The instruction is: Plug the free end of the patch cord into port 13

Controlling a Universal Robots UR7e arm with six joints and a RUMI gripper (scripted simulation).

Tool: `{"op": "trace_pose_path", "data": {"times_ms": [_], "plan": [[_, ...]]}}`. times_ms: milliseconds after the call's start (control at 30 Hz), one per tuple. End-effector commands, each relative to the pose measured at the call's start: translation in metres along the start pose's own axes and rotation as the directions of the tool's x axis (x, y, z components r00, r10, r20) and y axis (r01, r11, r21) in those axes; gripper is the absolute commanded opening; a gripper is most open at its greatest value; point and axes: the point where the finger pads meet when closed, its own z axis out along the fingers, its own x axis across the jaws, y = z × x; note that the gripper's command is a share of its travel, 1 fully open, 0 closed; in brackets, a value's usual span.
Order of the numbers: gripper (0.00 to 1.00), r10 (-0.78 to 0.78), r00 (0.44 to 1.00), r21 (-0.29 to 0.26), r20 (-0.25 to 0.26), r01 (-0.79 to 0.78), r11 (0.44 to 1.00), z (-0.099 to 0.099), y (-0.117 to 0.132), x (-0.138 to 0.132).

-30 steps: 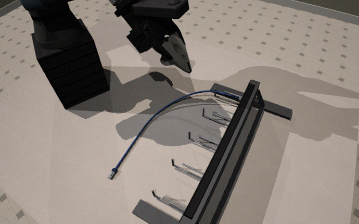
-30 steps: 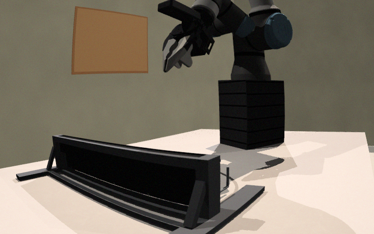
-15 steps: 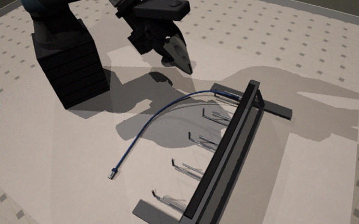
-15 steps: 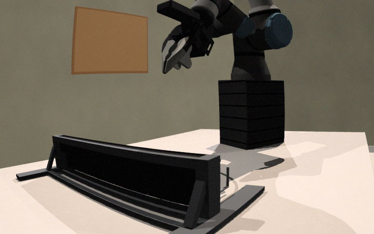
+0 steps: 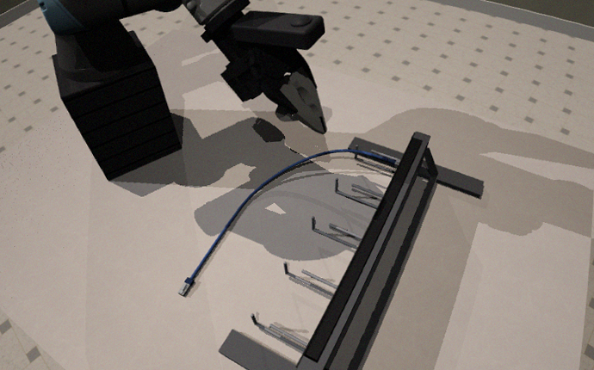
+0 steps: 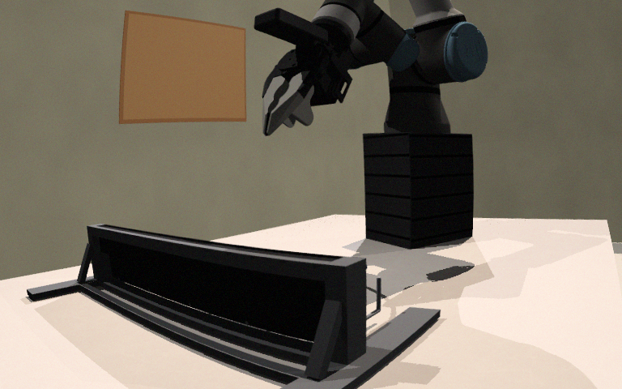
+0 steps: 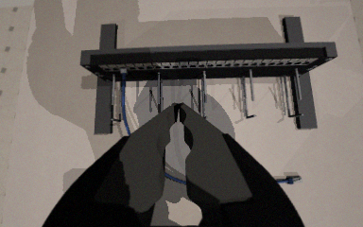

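A blue patch cord [image 5: 241, 206] [image 7: 124, 101] runs in an arc from a port near the left end of the black rack [image 5: 375, 236] [image 6: 219, 256] [image 7: 208, 58] across the table. Its free plug [image 5: 185, 288] [image 7: 292, 179] lies flat on the table, well in front of the rack. My gripper [image 5: 320, 125] [image 6: 267, 130] [image 7: 179, 104] is shut and empty. It hangs high above the table, over the cord's plugged end, far from the free plug. In the wrist view the row of ports faces me.
Several thin metal cable brackets [image 5: 320, 230] [image 7: 246, 96] stick out from the rack's front. The rack stands on two flat feet [image 5: 251, 355] [image 7: 103, 99]. The arm's black pedestal [image 5: 114, 112] [image 6: 417, 188] stands behind. An orange panel [image 6: 181, 68] hangs on the wall.
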Motion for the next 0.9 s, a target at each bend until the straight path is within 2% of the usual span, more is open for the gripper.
{"op": "trace_pose_path", "data": {"times_ms": [0,200,267,767,867], "plan": [[0.0,0.0,1.0,0.002,-0.001,0.0,1.0,0.012,-0.001,0.0],[0.0,0.0,1.0,0.002,-0.001,0.0,1.0,0.032,-0.001,0.0],[0.0,0.0,1.0,0.002,-0.001,0.0,1.0,0.032,-0.001,0.0],[0.0,0.0,1.0,0.002,-0.001,0.0,1.0,0.089,-0.001,0.0],[0.0,0.0,1.0,0.002,-0.001,0.0,1.0,0.092,-0.001,0.0]]}}
